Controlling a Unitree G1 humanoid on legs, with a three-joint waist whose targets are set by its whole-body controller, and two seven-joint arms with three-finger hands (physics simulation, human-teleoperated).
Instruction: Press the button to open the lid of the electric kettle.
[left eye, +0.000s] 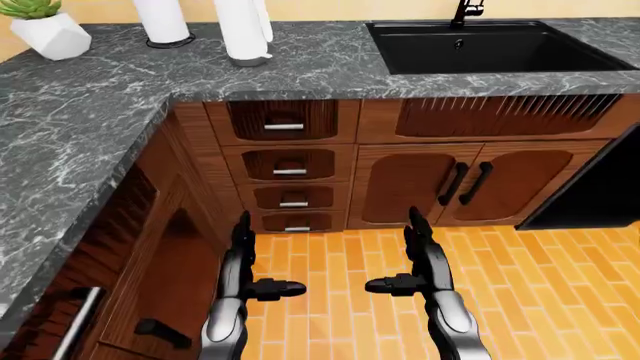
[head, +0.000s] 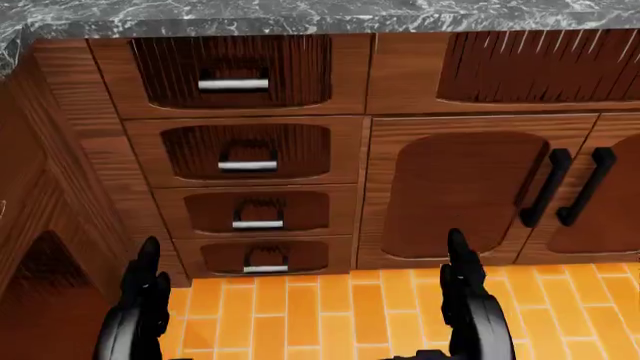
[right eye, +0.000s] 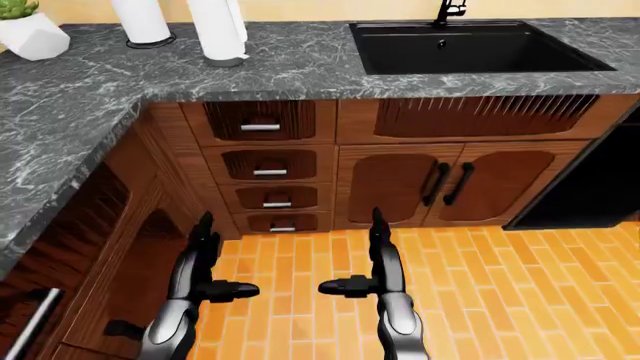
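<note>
No kettle button shows. A white cylinder on a grey base stands on the grey marble counter at the top of the left-eye view; its top is cut off, so I cannot tell if it is the kettle. A white roll on a black base stands left of it. My left hand and right hand are low over the orange floor, well below the counter. Both are open and empty, fingers up, thumbs pointing inward.
The counter is L-shaped and runs down the left side. A black sink with a faucet lies at top right, a potted plant at top left. A drawer stack, cabinet doors and a black appliance face me.
</note>
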